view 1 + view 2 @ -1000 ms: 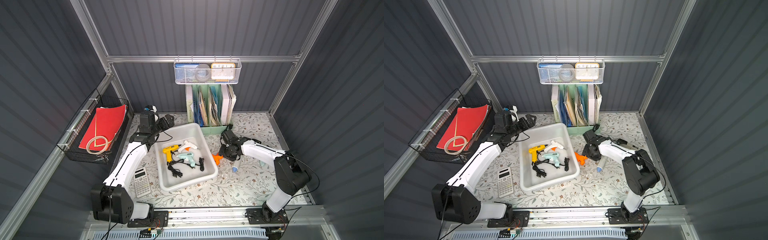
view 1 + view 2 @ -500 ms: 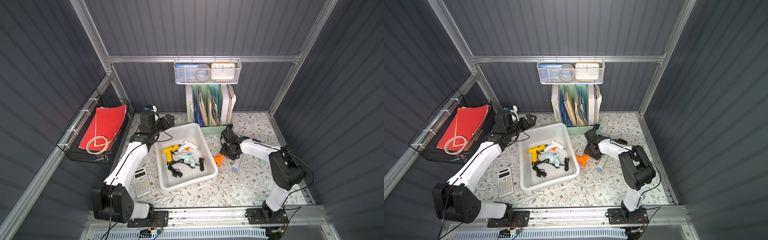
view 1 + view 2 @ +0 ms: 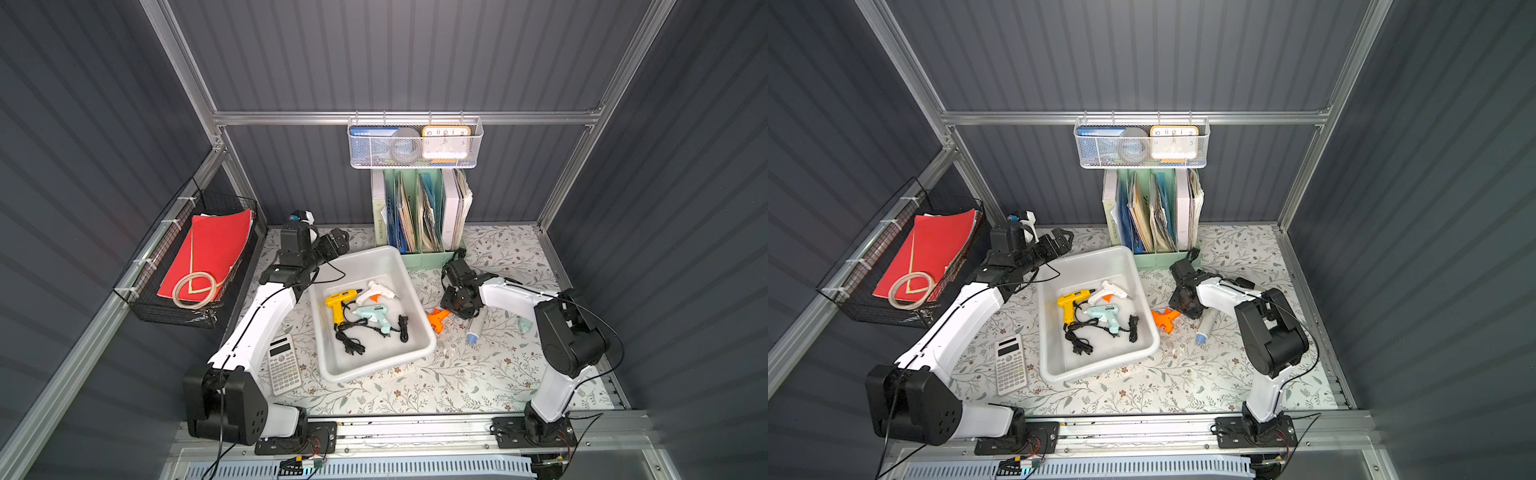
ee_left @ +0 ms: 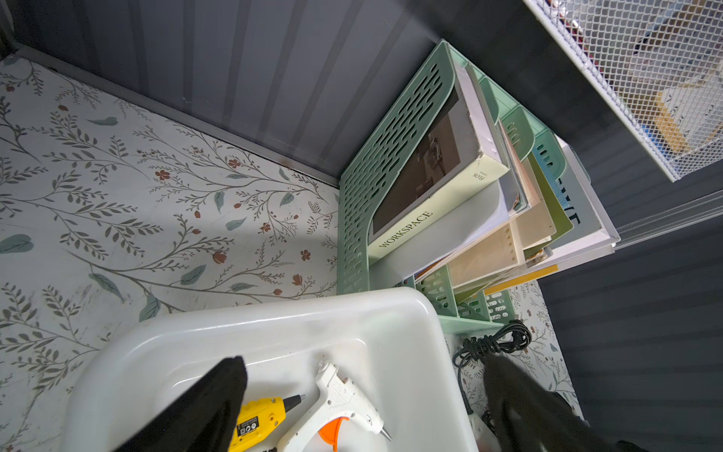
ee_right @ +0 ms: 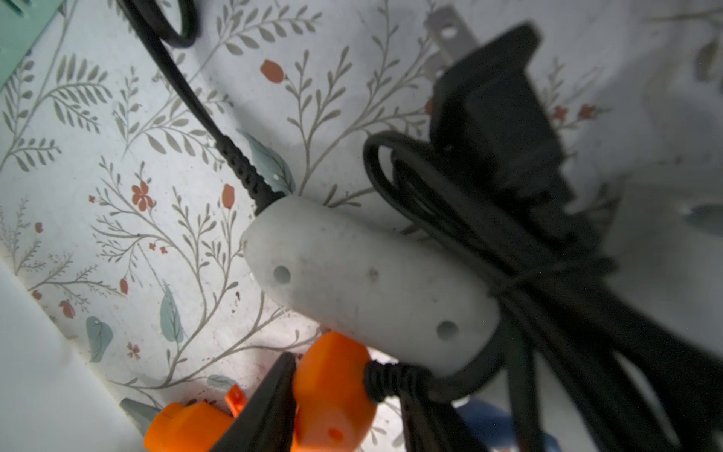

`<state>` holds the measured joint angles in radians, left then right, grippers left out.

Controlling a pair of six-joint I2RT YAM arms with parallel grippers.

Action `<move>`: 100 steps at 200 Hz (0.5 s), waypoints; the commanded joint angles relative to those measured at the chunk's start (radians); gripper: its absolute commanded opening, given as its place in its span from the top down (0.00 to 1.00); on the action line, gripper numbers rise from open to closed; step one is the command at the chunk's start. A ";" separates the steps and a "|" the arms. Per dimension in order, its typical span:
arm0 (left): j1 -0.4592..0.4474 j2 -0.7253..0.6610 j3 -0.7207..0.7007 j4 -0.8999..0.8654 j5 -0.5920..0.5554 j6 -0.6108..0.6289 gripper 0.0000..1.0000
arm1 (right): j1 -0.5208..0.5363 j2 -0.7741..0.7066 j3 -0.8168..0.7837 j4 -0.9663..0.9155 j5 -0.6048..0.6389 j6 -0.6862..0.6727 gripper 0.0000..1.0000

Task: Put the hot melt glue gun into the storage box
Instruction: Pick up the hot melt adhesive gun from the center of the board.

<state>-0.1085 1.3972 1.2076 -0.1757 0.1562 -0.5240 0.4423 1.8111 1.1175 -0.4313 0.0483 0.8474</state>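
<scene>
**Orange glue gun (image 3: 437, 318) on table, right gripper (image 5: 344, 387) at its handle**

The orange glue gun lies on the floral table (image 3: 457, 374), just beside the right wall of the storage box (image 3: 374, 353) and outside it. In the right wrist view, the right gripper's fingers (image 5: 270, 403) stand on either side of the orange handle. Whether they clamp it cannot be told. A grey-white object (image 5: 364, 297) with a bundled black cord (image 5: 508, 235) lies next to it.

The left gripper (image 3: 334, 245) hangs released, fingers spread wide, over the far left corner of the storage box. Inside the box lie a yellow glue gun (image 3: 338, 301), a white glue gun (image 3: 376, 291) and a pale blue glue gun (image 3: 374, 313).
</scene>
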 commanded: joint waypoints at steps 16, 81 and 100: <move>-0.002 -0.012 0.003 -0.001 0.003 -0.008 0.00 | -0.001 0.028 -0.015 0.031 0.020 -0.010 0.56; -0.002 -0.004 0.017 -0.001 0.002 -0.009 0.00 | 0.001 0.030 -0.030 0.043 0.024 -0.007 0.58; -0.002 -0.001 0.019 -0.002 0.002 -0.007 0.00 | 0.002 0.016 -0.036 0.050 0.026 -0.011 0.72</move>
<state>-0.1085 1.3972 1.2076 -0.1757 0.1562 -0.5240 0.4454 1.8236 1.1027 -0.3866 0.0456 0.8524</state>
